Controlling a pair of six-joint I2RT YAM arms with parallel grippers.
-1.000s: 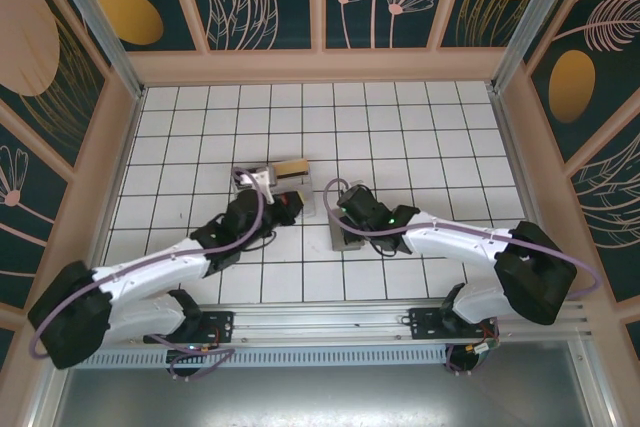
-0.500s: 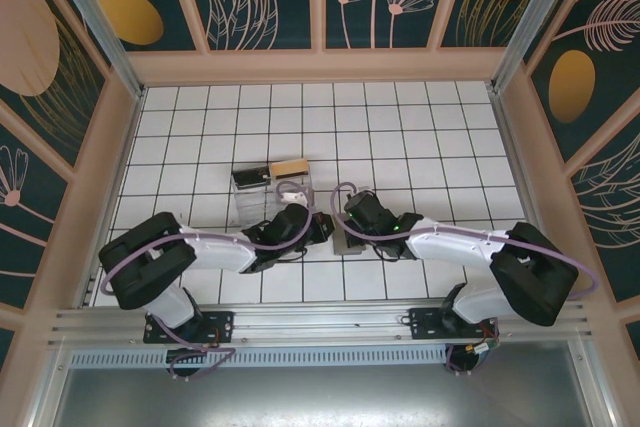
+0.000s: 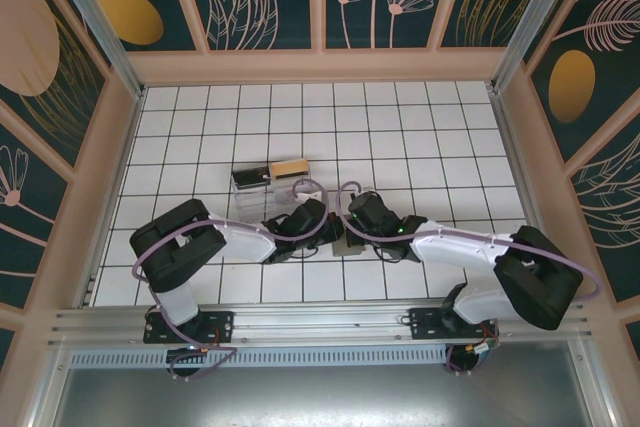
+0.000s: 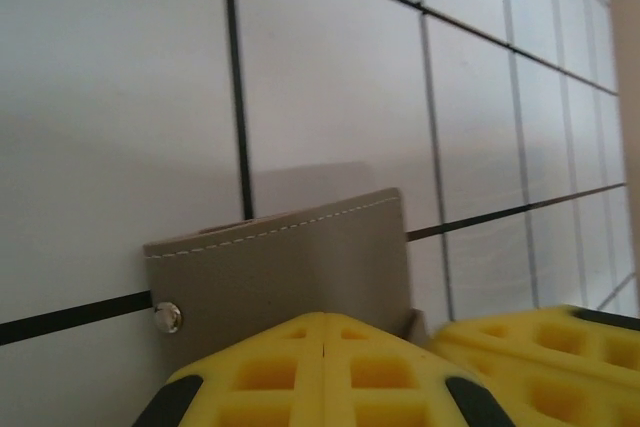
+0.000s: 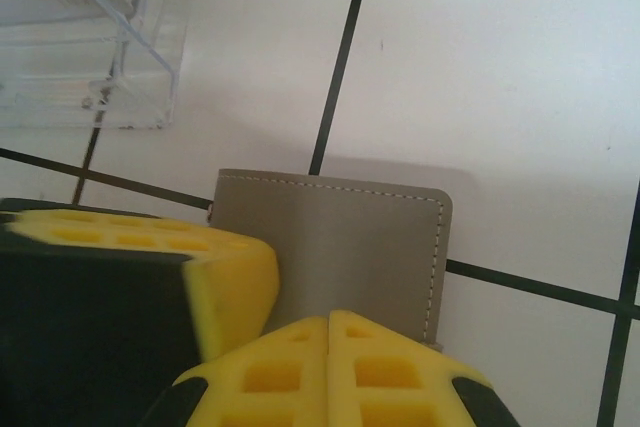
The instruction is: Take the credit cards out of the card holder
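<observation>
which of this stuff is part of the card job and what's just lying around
Job:
- grey stitched card holder
- left gripper and right gripper, both pinching it

Lying about:
- clear plastic box
- tan block

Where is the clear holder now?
In the top view the clear holder sits beyond and left of the left gripper; the right wrist view has it upper left, apart from the grey piece.
</observation>
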